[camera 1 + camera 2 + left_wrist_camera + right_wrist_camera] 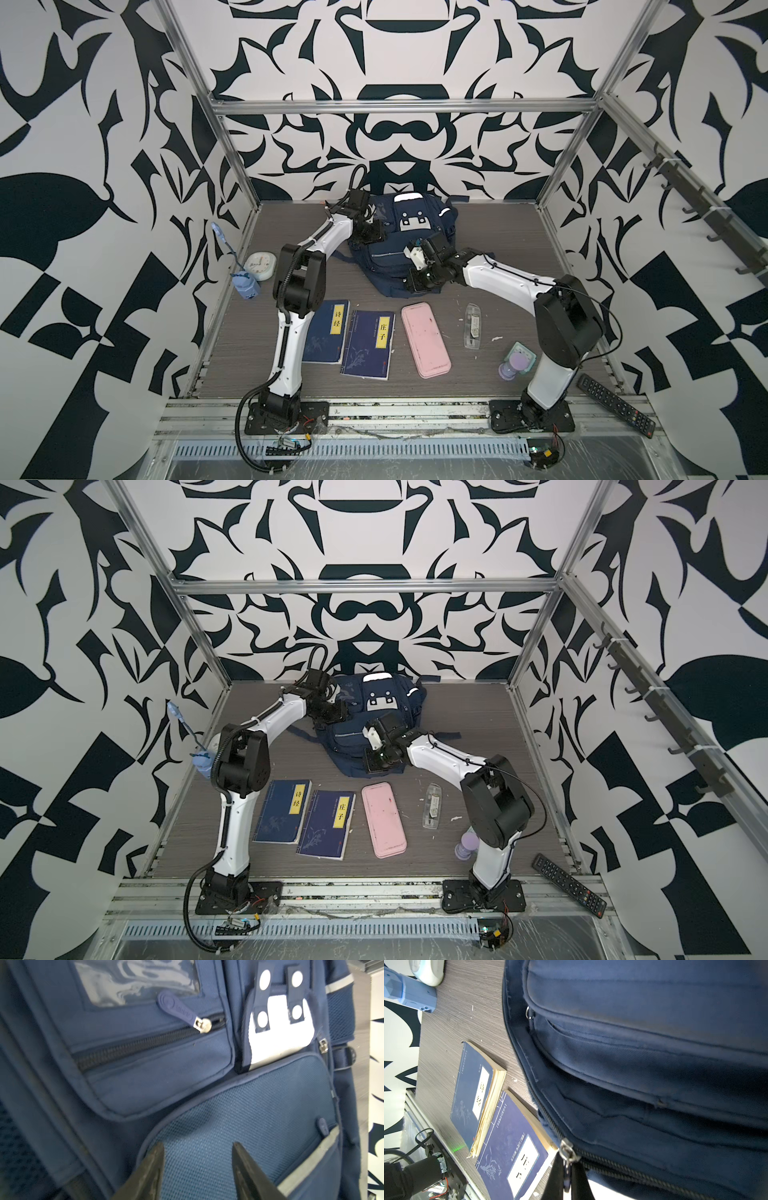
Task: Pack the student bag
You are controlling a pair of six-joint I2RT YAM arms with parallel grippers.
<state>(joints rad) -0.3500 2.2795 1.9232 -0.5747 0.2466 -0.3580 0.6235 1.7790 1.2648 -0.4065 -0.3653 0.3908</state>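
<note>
The student bag, navy blue with a white-grey dotted patch, lies flat at the back middle of the table in both top views. My left gripper hovers over the bag's upper left part. In the left wrist view it is open above a blue mesh pocket, with nothing between its fingers. A zip pull lies farther off. My right gripper is at the bag's near edge. In the right wrist view it is shut on the metal zipper pull of the main zip.
In front of the bag lie two blue books, a pink pencil case, a clear case and a purple bottle. A clock and a blue gadget sit at the left, a remote at the front right.
</note>
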